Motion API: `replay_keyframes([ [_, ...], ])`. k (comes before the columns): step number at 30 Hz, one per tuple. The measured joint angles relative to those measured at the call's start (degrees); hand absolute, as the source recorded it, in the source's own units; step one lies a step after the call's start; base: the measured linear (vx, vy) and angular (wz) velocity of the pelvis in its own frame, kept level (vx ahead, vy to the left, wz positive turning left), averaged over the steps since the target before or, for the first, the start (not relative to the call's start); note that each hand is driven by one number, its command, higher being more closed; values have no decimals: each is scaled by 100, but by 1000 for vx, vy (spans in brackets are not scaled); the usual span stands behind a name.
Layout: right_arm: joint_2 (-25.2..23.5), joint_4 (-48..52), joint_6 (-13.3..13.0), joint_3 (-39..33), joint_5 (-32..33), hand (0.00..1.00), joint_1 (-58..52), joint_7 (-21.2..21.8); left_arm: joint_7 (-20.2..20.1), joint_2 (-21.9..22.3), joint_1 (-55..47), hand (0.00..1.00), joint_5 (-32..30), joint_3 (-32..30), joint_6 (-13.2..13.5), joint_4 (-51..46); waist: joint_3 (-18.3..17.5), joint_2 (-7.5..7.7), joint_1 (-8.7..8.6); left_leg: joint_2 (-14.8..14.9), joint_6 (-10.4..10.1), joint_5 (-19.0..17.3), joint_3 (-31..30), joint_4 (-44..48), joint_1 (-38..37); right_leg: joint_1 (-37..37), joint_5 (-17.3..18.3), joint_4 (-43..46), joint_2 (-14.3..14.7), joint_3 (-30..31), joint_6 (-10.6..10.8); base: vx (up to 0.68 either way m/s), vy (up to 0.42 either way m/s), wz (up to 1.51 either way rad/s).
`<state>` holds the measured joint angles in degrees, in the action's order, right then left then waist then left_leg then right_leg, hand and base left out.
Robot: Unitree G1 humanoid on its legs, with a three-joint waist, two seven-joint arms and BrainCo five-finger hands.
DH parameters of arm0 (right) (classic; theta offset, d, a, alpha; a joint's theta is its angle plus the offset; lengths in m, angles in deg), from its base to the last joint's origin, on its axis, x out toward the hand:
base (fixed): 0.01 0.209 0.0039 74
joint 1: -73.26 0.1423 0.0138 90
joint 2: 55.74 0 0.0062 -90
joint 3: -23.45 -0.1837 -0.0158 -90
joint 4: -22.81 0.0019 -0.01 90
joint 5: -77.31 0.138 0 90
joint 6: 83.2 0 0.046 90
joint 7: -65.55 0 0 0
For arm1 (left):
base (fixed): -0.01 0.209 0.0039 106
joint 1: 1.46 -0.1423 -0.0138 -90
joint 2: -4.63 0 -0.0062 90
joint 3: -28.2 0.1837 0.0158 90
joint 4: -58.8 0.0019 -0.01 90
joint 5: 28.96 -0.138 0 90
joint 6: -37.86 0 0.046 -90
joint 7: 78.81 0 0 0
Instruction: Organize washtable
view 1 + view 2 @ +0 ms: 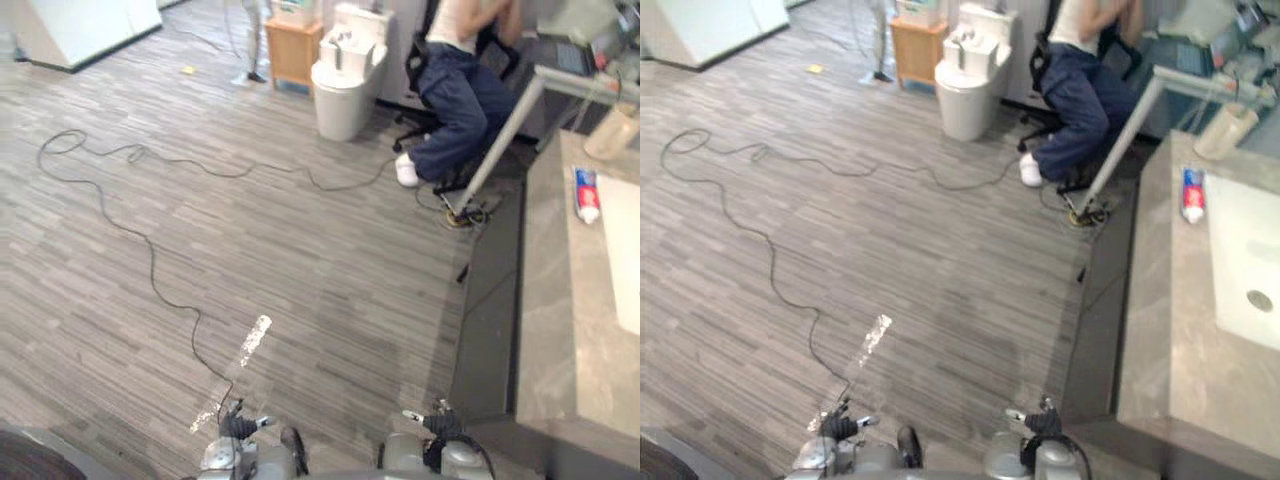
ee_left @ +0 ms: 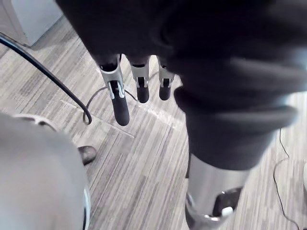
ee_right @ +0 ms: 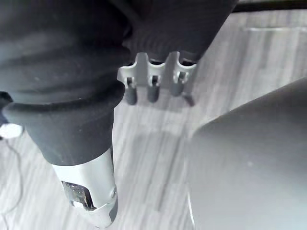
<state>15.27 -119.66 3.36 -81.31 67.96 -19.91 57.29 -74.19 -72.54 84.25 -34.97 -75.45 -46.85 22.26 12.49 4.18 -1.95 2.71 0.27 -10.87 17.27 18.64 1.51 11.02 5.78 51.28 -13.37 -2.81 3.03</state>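
The grey stone washtable (image 1: 1160, 330) runs along the right side, with a white sink basin (image 1: 1245, 250) set into it. A red, white and blue toothpaste tube (image 1: 1191, 193) lies flat on the counter beside the basin's far corner. A beige cup (image 1: 1225, 130) stands further back near the counter's end. My left hand (image 2: 120, 96) hangs above the wood-pattern floor with straight fingers and holds nothing. My right hand (image 3: 153, 81) also hangs over the floor with relaxed fingers and nothing in it. Both hands are well short of the washtable.
A person (image 1: 455, 90) sits on a black office chair at the back, beside a slanted grey desk leg (image 1: 500, 140). A white toilet (image 1: 345, 75) and a small wooden stand (image 1: 293, 50) are behind. A white cabinet (image 1: 85, 25) stands far left.
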Motion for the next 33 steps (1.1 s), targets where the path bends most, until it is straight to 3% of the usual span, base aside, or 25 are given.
replay_keyframes([
  [1, 123, 1, -40, 5, 23, 0, 57, 54, 54, 18, -18, 0, 81, -190, -16, 14, 58, -39, 95, 105, 61, -585, -66, 34, -202, 193, 658, 143, 128, -183, 25, 293, 125, -3],
  [3, 154, -49, -27, -77, 83, 0, 38, 75, 57, 52, -12, 0, 113, -208, -34, 72, 47, -85, 149, 169, 84, -575, -81, -58, -219, 402, 1163, -512, 347, -675, -105, 195, 44, -1],
  [5, 156, 3, -65, -100, 89, 0, -4, 62, -11, 154, -7, 0, 72, -220, -43, 110, 32, -83, 24, 136, 25, -619, -210, -84, -231, 294, 1165, -1490, 499, -930, -185, 189, -14, 54],
  [6, 175, 23, -51, -100, 85, 0, -52, 68, -26, 165, 13, 0, 71, -231, -36, 105, -18, -108, 19, 160, -195, -766, -231, 98, -224, 128, 1132, -1840, 569, -1151, -230, 321, -90, 55],
  [7, 176, 149, -29, -95, 83, 0, -200, 67, -16, 187, -8, 0, 73, -237, -37, 94, -90, -167, 80, 340, -542, -981, -181, 759, -123, -230, 1062, -2404, 740, -1226, -289, 351, -117, 53],
  [8, 180, 213, -24, -106, 101, 0, -210, 67, -18, 218, -4, 0, 71, -234, -42, 109, -86, -218, 93, 505, -541, -983, -160, 1379, 72, -341, 820, -2444, 822, -1243, -334, 331, -125, 45],
  [9, 227, 211, -9, -65, 80, 0, -213, 61, -30, 325, -9, 0, 87, -241, -43, 49, -124, -418, 103, 921, -525, -839, -115, 2543, 493, -542, 931, -2488, 967, -1351, -361, 346, -69, 18],
  [10, 247, 203, 30, -39, 80, 0, -212, 63, -33, 373, -28, 0, 89, -281, -33, -37, -143, -502, 187, 1224, -457, -535, -28, 3366, 723, -852, 1005, -2635, 1055, -1303, -388, 373, -22, -6],
  [12, 226, 189, 74, 10, 86, 0, -226, 48, -34, 416, -79, 0, 85, -274, -38, -102, -159, -515, 251, 1412, -384, -605, 133, 3610, 806, -1177, 1026, -2832, 1080, -1180, -410, 369, 30, -35],
  [15, 175, 142, 150, -7, 88, 0, -158, 38, -61, 423, -73, 0, 87, -277, 14, -174, -165, -441, 287, 1380, -360, -707, 199, 2975, 1188, -1617, 1011, -3265, 927, -820, -385, 432, 88, -49],
  [17, 141, 23, 148, -24, 86, 0, -140, -39, -67, 397, -45, 0, 88, -265, 32, -189, -155, -359, 288, 1052, -422, -611, -79, 1828, 1448, -1839, 994, -3391, 672, -621, -357, 297, 198, -44],
  [18, 154, -38, 147, -65, 86, 0, -125, -47, -64, 404, -40, 0, 87, -229, 32, -174, -164, -379, 290, 888, -458, -279, -342, 1076, 1478, -1933, 970, -3444, 614, -513, -303, 380, 348, -66],
  [19, 203, -57, 143, -63, 86, 0, -187, -46, -57, 432, -69, 0, 101, -215, 40, -117, -214, -471, 311, 804, -320, 821, -701, 412, 1385, -2013, 931, -3539, 645, -305, -116, 315, 331, -65],
  [20, 185, -92, 153, -58, 86, 0, -162, -49, -58, 412, -41, 0, 128, -218, 44, -99, -248, -401, 310, 739, -155, 743, -621, 495, 1326, -2071, 931, -3581, 565, -162, -15, 325, 336, -54],
  [21, 46, -68, 138, -5, 78, 0, -196, -42, -51, 308, -4, 0, 113, -213, 34, -93, -335, -189, 264, 659, -132, 598, -526, 555, 1329, -2038, 752, -3686, 438, -1, 77, 316, 314, -50],
  [22, -36, -53, 124, -3, 41, 0, -212, -40, -61, 247, 0, 0, 84, -226, 31, -75, -381, -87, 293, 678, -82, 389, -426, 748, 1361, -1955, 559, -3681, 415, 232, 92, 296, 299, -44],
  [24, -116, -56, 140, -7, 17, 0, -224, -32, -54, 164, 2, 0, 84, -230, 23, -32, -396, -18, 345, 709, 15, 244, -34, 754, 1189, -1754, 363, -3369, 300, 487, 153, 256, 315, -87],
  [25, -110, -11, 114, 18, 12, 0, -204, -13, -36, 148, 45, 0, 86, -233, 10, 72, -389, -24, 427, 704, 48, 109, 307, 440, 781, -1311, 153, -2559, 192, 484, 284, 179, 240, -108],
  [26, -108, -9, 103, 21, 12, 0, -202, -10, -34, 149, 53, 0, 87, -232, 4, 91, -383, -35, 437, 710, 44, 69, 374, 389, 702, -1215, 116, -2345, 158, 462, 331, 94, 183, -138],
  [27, -100, 8, 59, 29, 16, 0, -194, -4, -29, 149, 38, 0, 86, -232, -3, 155, -373, -49, 437, 717, -21, -72, 703, 247, 325, -756, 126, -1479, 7, 341, 391, 69, 136, -112],
  [28, -65, 75, 2, 59, 20, 0, -200, -3, -30, 148, 41, 0, 86, -224, -8, 282, -377, -65, 365, 721, -66, -191, 976, 163, 18, -444, 248, -907, -114, -41, 263, 69, 136, -119],
  [29, -47, 119, -5, 141, 21, 0, -201, -3, -34, 148, 35, 0, 85, -225, -14, 312, -377, -66, 329, 721, -83, -240, 1099, 115, -90, -319, 324, -780, -161, -255, 241, 55, 68, -95],
  [31, 20, 170, -20, 228, 20, 0, -213, -4, -41, 160, 5, 0, 86, -223, -48, 335, -377, -69, 255, 736, -163, -308, 1574, -98, -472, 112, 541, -1015, -182, -1168, 35, 91, 20, -93],
  [33, 78, 92, -15, 225, 20, 0, -171, 12, -41, 157, 20, 0, 87, -206, -49, 337, -377, -70, 247, 798, -295, -337, 1902, -155, -575, 334, 493, -1781, -159, -1964, -48, 193, -59, -87],
])
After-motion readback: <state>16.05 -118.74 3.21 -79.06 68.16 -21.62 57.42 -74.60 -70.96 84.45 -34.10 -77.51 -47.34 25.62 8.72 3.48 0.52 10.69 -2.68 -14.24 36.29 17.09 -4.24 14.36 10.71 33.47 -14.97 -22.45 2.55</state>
